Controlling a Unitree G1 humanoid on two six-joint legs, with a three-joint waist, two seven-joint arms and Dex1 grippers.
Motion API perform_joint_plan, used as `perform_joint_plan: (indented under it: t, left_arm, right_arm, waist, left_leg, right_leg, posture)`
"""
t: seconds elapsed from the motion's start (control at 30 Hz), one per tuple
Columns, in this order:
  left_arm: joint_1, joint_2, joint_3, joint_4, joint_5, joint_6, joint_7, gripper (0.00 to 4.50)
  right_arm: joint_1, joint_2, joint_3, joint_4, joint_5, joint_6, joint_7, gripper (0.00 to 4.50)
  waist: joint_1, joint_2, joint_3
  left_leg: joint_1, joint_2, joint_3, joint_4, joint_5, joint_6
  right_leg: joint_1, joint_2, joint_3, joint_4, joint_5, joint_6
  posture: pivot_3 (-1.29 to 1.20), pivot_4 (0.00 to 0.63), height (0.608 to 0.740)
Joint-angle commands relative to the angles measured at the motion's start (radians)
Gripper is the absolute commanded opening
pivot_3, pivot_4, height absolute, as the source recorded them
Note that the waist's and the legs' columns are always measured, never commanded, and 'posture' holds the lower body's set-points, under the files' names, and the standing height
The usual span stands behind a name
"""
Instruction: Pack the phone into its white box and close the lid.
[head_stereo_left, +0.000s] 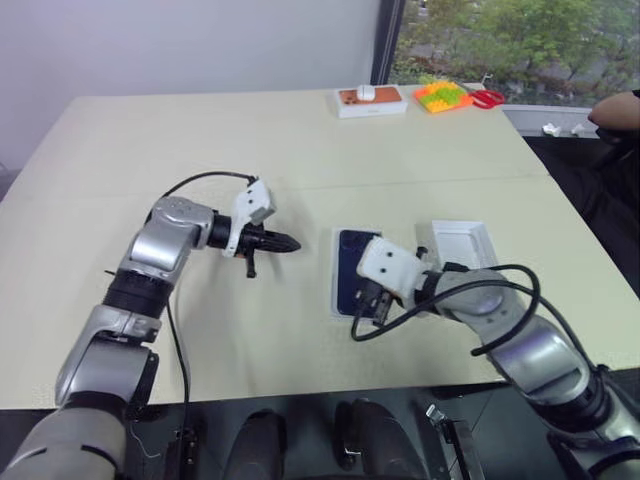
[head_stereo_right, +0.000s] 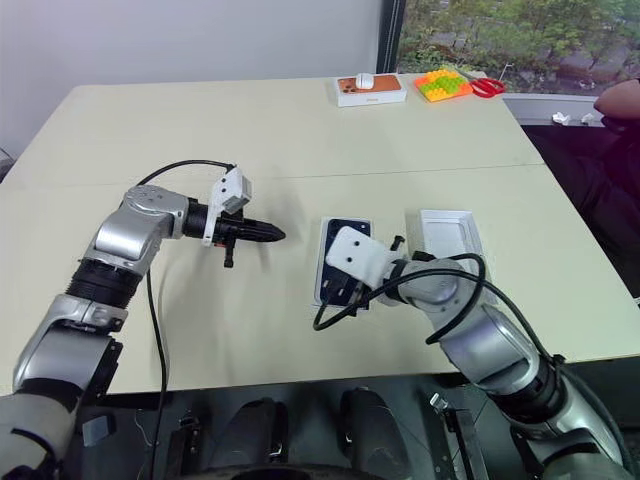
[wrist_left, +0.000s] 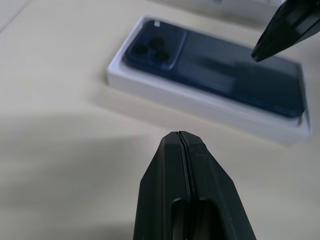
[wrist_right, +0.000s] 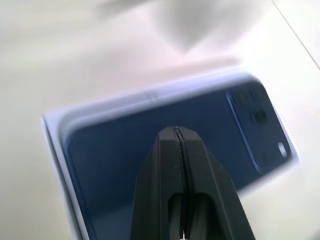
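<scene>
Hovering my shut, empty right gripper (wrist_right: 176, 131) over the slim navy phone (wrist_left: 215, 70), seated in the shallow white cardboard box (wrist_left: 200, 102). Left gripper (wrist_left: 179, 134), also shut and empty, sits beside it. Next I'd fetch the white lid (head_stereo_left: 462, 243) beyond my right gripper, gripping its edge squarely.

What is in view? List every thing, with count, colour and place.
table: one, beige, under everything
white box: one, white, table centre
phone: one, dark navy, lying in the white box, cameras up
lid: one, white, inside up, right of the box
picture box: one, white with orange phone print, far edge
blocks: one cluster, orange, green and yellow, beside it
scissors: one, red handles, far right
person's sleeve: one, dark, right edge
left gripper: black, shut, left of the box
right gripper: black, shut, over the phone
</scene>
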Motion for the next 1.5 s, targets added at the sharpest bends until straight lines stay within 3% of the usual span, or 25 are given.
perform_joint_plan:
  t: [0.03, 0.17, 0.43, 0.83, 1.1, 1.23, 1.37, 1.5]
  left_arm:
    - [-0.049, 0.002, 0.006, 0.060, 0.023, -0.069, -0.025, 0.00]
    - [-0.065, -0.007, 0.012, 0.104, 0.034, -0.098, -0.024, 0.00]
    - [-0.024, -0.014, 0.028, 0.043, 0.020, -0.066, -0.003, 0.00]
    - [0.023, -0.012, 0.055, -0.022, -0.006, -0.001, 0.022, 0.00]
    - [0.016, -0.027, 0.060, -0.016, -0.010, 0.002, 0.038, 0.00]
    - [0.022, -0.017, 0.064, -0.040, -0.020, 0.015, 0.033, 0.00]
    - [0.026, -0.010, 0.060, -0.057, -0.022, 0.018, 0.034, 0.00]
    - [0.024, -0.024, 0.029, -0.068, -0.007, 0.009, 0.028, 0.00]
  right_arm:
    - [-0.074, 0.037, 0.055, 0.024, -0.020, 0.010, -0.032, 0.02]
    - [-0.159, 0.134, 0.091, 0.173, -0.044, 0.025, -0.092, 0.02]
    - [-0.203, 0.192, 0.110, 0.335, -0.066, 0.003, -0.130, 0.02]
    - [-0.143, 0.098, 0.116, 0.223, -0.054, 0.102, -0.116, 0.02]
    - [-0.132, 0.127, 0.037, 0.160, -0.027, 0.065, -0.126, 0.02]
    - [-0.110, 0.086, -0.060, 0.054, 0.025, 0.081, -0.087, 0.02]
    - [-0.018, -0.030, -0.199, -0.028, 0.081, 0.096, -0.027, 0.02]
    - [0.077, -0.133, -0.224, -0.053, 0.106, 0.059, 0.007, 0.02]
  waist:
    - [0.000, 0.000, 0.000]
    - [-0.002, 0.000, 0.000]
    - [0.000, 0.000, 0.000]
    - [0.001, 0.000, 0.000]
    - [0.000, 0.000, 0.000]
    - [0.000, 0.000, 0.000]
    - [0.004, 0.000, 0.000]
    - [0.003, 0.000, 0.000]
  left_leg:
    - [0.000, 0.000, 0.000, 0.000, 0.000, 0.000]
    - [0.000, 0.000, 0.000, 0.000, 0.000, 0.000]
    - [-0.001, 0.000, 0.000, 0.000, 0.000, 0.000]
    - [-0.001, 0.000, 0.000, 0.000, 0.000, 0.000]
    - [0.000, 0.000, 0.000, 0.000, 0.000, 0.000]
    - [-0.001, 0.000, -0.001, 0.000, 0.000, 0.000]
    - [-0.001, 0.000, -0.001, 0.000, 0.000, 0.000]
    - [-0.001, 0.000, 0.000, 0.000, 0.000, 0.001]
  right_leg:
    - [0.000, 0.000, 0.000, 0.000, 0.000, 0.000]
    - [0.000, 0.000, 0.000, 0.000, 0.000, 0.000]
    - [-0.001, -0.001, 0.000, 0.000, 0.000, 0.000]
    - [-0.001, -0.002, 0.000, 0.000, 0.000, 0.000]
    - [-0.001, -0.001, 0.000, 0.000, 0.000, 0.000]
    - [-0.001, -0.001, 0.000, 0.000, 0.000, 0.000]
    - [0.000, -0.002, 0.000, 0.000, 0.000, 0.000]
    - [0.000, -0.002, 0.000, -0.001, 0.000, 0.000]
  posture:
    - [0.00, 0.150, 0.740]
    - [0.00, 0.150, 0.740]
    - [0.00, 0.150, 0.740]
    - [0.00, 0.150, 0.740]
    - [0.00, 0.150, 0.740]
    - [0.00, 0.150, 0.740]
    - [0.00, 0.150, 0.740]
    - [0.00, 0.150, 0.740]
